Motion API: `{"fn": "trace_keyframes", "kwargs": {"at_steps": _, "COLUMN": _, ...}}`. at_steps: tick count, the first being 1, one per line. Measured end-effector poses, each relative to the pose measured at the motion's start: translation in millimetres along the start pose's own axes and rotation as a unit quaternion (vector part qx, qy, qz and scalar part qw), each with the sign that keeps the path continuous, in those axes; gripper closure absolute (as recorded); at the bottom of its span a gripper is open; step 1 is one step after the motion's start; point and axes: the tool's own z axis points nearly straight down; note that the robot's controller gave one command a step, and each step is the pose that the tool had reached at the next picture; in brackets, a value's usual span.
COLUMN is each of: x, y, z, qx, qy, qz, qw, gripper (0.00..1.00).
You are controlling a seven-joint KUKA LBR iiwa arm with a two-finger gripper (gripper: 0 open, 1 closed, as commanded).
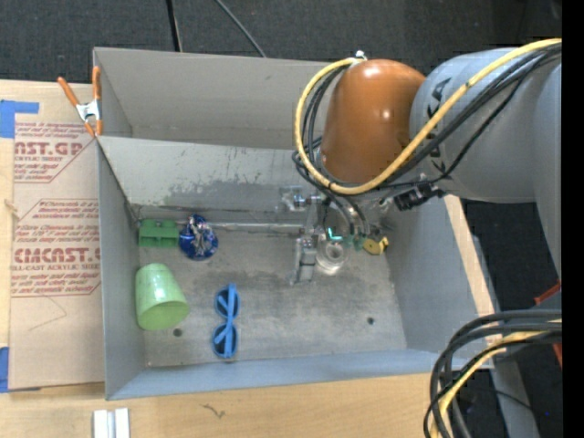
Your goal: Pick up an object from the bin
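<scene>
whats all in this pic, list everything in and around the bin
grey metal bin: one, grey, middle of the view
light green plastic cup: one, light green, lying on its side at the lower left of the bin floor
blue toy glasses: one pair, blue, on the floor just right of the cup, by the lower wall
green plastic block: one, darker green, left end of the floor, above the cup
small blue round thing: one, blue with white flecks, right beside the block
gripper: one, silvery metal, low over the floor's right middle, apart from all four things
arm: one, grey with an orange cover and yellow and black cables, reaching in from the right
</scene>
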Motion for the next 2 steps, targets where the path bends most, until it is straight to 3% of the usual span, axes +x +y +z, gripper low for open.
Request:
{"fn": "trace_keyframes", "kwargs": {"at_steps": 1, "x": 28.1, "y": 98.4, "z": 120.1, "qx": 0.000, "qy": 0.0003, "qz": -0.057, "qw": 0.9984, "gripper": 0.00}}
{"fn": "trace_keyframes", "kwargs": {"at_steps": 2, "x": 24.6, "y": 95.3, "z": 115.0, "qx": -0.001, "qy": -0.0040, "qz": -0.054, "qw": 0.9986, "gripper": 1.00}}
